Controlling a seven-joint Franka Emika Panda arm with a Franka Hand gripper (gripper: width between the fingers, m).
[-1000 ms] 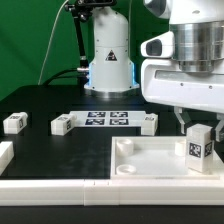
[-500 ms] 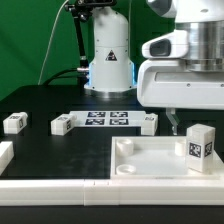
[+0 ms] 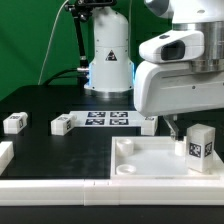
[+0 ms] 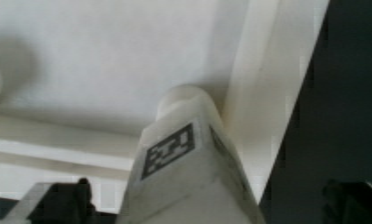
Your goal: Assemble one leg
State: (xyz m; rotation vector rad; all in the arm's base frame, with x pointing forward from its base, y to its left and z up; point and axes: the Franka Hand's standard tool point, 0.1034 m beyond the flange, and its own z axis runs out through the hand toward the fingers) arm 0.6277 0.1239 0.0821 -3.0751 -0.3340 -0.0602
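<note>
One leg (image 3: 199,145), a white block with a black-and-white tag, stands upright in the near corner of the large white tray (image 3: 150,165) at the exterior view's right. My gripper (image 3: 180,126) is open and hangs just above and a little behind that leg, not touching it. In the wrist view the leg (image 4: 186,160) rises between my spread fingers (image 4: 66,203), with the gripper (image 4: 209,207) centred over it. Three more legs lie on the black table: one (image 3: 14,122) at the far left, one (image 3: 62,124) beside it, one (image 3: 148,122) by the tray.
The marker board (image 3: 105,119) lies flat between the middle legs. The robot's white base (image 3: 108,62) stands behind it. A white part (image 3: 4,154) shows at the left edge, and a long white rail (image 3: 55,188) runs along the front.
My gripper has let go of the upright leg and turned in place. The leg stays standing in the tray.
</note>
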